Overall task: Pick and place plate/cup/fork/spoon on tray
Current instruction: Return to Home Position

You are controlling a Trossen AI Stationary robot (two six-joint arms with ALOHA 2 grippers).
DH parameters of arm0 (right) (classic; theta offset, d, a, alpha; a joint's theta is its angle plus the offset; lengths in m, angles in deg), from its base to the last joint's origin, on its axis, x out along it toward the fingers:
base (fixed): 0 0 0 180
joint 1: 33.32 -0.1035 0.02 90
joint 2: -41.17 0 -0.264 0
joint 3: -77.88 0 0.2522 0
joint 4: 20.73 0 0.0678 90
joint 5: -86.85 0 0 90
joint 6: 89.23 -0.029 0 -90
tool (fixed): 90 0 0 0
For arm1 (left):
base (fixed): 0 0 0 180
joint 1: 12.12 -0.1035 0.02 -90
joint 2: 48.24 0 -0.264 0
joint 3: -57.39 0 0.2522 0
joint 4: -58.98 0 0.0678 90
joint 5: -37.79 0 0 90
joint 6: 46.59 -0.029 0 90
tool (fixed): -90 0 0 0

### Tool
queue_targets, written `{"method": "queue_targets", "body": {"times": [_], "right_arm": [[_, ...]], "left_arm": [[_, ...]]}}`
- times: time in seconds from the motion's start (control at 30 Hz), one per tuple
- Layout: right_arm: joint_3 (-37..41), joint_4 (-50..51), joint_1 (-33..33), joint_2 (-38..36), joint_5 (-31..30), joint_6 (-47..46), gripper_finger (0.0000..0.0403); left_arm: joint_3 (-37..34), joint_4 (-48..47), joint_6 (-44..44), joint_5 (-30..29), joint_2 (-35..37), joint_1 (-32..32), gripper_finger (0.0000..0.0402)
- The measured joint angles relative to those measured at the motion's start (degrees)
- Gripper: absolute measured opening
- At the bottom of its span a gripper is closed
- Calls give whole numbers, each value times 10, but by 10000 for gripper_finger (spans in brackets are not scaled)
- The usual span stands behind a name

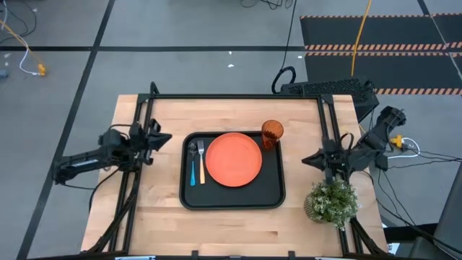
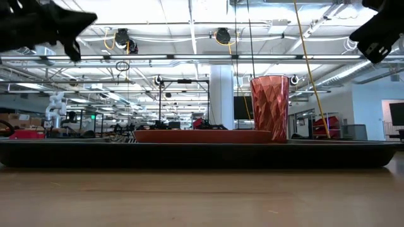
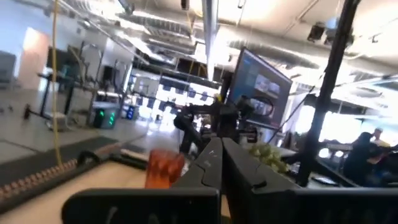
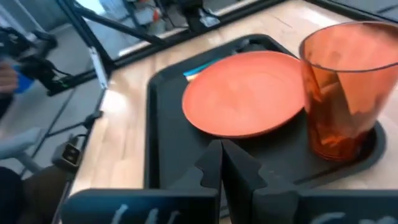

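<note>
Tray (image 1: 268, 193), loaded, sits between your arms. Left gripper (image 1: 162, 139) and right gripper (image 1: 310, 159) both pinched closed, empty; back each outward, away from its rim.

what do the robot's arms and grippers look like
Left arm and right arm are black, chunky, jointed links with thin black cables hanging off them. Left gripper and right gripper each carry two matte black fingers, wedge-shaped, narrowing to the tips.

Bare table (image 1: 159, 224) lay open on most sides of the tray (image 1: 231, 196). Right of the tray, a potted plant (image 1: 332, 202) blocked the way; on the tray, the cup (image 1: 272, 133) stood tallest at 1 corner.
</note>
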Motion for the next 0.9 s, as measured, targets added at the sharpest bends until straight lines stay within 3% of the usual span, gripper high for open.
{"method": "queue_targets", "body": {"times": [0.1, 0.4, 0.67, 0.73, 0.9], "right_arm": [[17, -15, -15, -37, -15, 17, 0], [22, -17, -38, -122, -75, 106, 0], [24, -37, -38, -174, -80, 164, 0], [33, -74, -37, -174, -82, 202, 0], [108, -287, -37, -173, -85, 385, 0]], "left_arm": [[-36, 55, 18, -4, -10, -1, 1], [-37, 33, 5, -8, 1, -1, 1], [-39, 29, -3, -5, 1, 4, 1], [-39, 29, -3, 6, 1, 4, 1], [-39, 34, -4, 20, 1, 5, 1]]}}
